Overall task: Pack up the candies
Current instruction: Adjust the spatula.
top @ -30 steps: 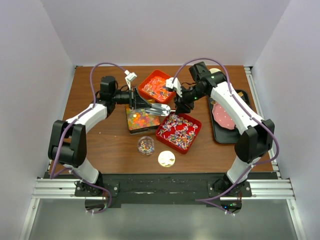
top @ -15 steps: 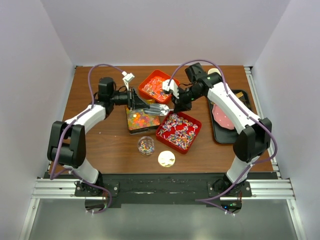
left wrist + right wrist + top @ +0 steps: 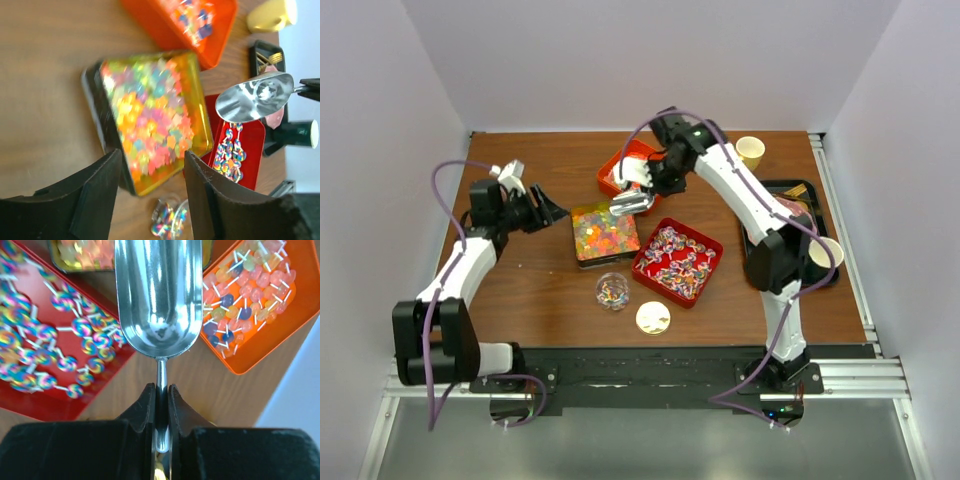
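The right tool (image 3: 160, 392) is clamped on the handle of a metal scoop (image 3: 159, 295), which hangs empty above the surface (image 3: 520, 290) where three containers meet. The left tool (image 3: 152, 162) is spread wide and holds nothing, off to one side of the gummy pieces (image 3: 150, 120) in their tin (image 3: 95, 100). Swirled sweets (image 3: 45, 340) fill the red tray (image 3: 75, 410), and see-through lollipops (image 3: 245, 290) fill the orange tray (image 3: 250, 360). The small clear jar (image 3: 612, 291) holds only a few, with its gold lid (image 3: 653, 318) lying beside it. I'd say packing has barely begun.
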